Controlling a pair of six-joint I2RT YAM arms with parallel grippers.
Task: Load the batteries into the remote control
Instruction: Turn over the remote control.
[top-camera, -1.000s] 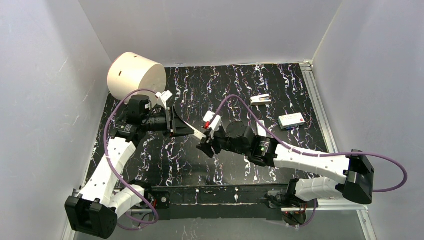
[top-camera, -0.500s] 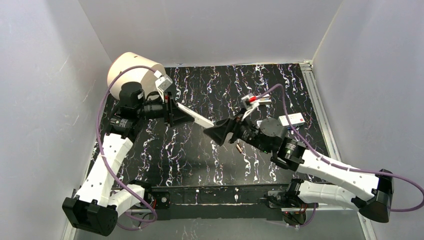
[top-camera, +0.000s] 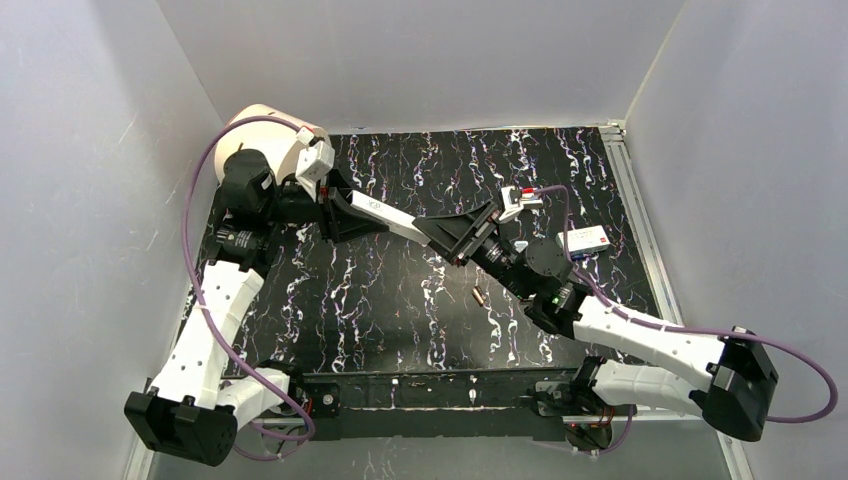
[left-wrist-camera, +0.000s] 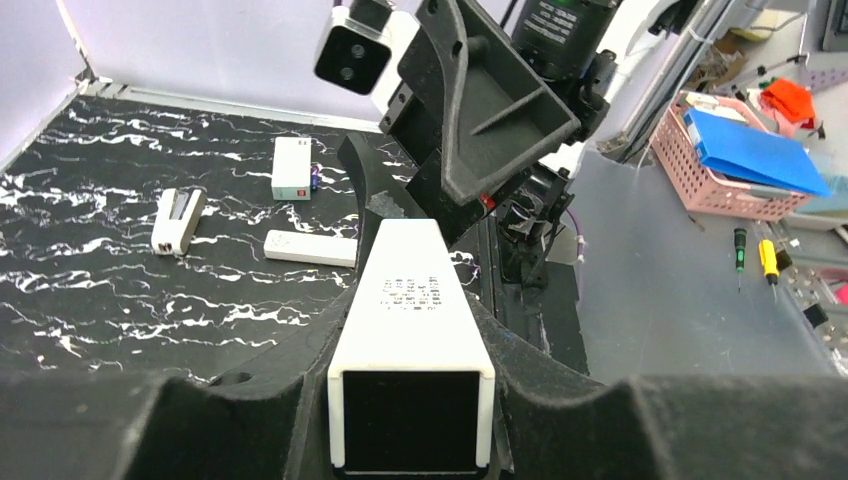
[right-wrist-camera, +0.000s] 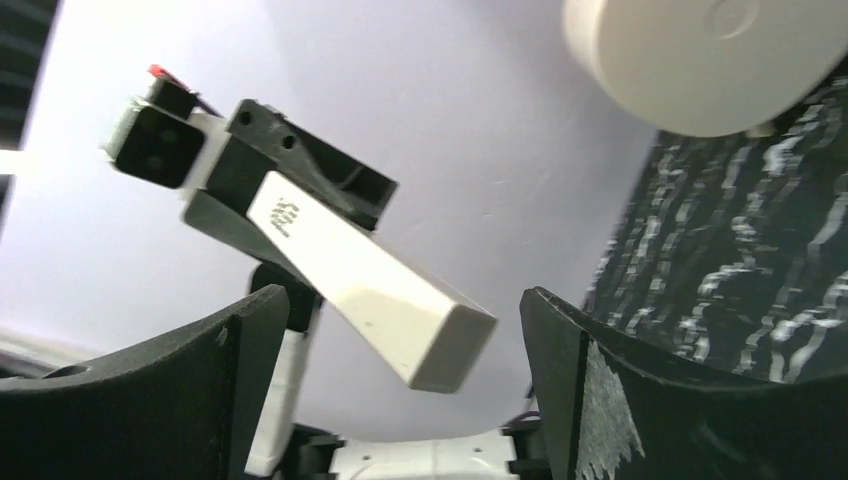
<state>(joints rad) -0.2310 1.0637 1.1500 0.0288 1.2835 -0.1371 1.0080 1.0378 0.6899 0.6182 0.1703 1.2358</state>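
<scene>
My left gripper (top-camera: 345, 215) (left-wrist-camera: 410, 400) is shut on the remote control (top-camera: 385, 215) (left-wrist-camera: 412, 300) (right-wrist-camera: 340, 265), a slim white bar held in the air and pointing right. My right gripper (top-camera: 450, 235) (right-wrist-camera: 400, 310) is open. Its dark fingers (right-wrist-camera: 590, 390) straddle the bar's free end without touching it. One small copper-tinted battery (top-camera: 478, 296) lies loose on the black marbled table (top-camera: 380, 300), in front of the right gripper. Blue-purple batteries also show beside the white box.
A big white cylinder (top-camera: 262, 140) stands at the back left, behind the left arm. To the right lie a white box with a red mark (top-camera: 585, 240) (left-wrist-camera: 292, 168), a plain white strip (left-wrist-camera: 310, 248) and a small white piece (top-camera: 522, 198) (left-wrist-camera: 178, 220).
My right gripper opened, and a battery now lies on the table. The right arm swung right, then rose to the remote's free end. The left arm lifted the remote up and back.
</scene>
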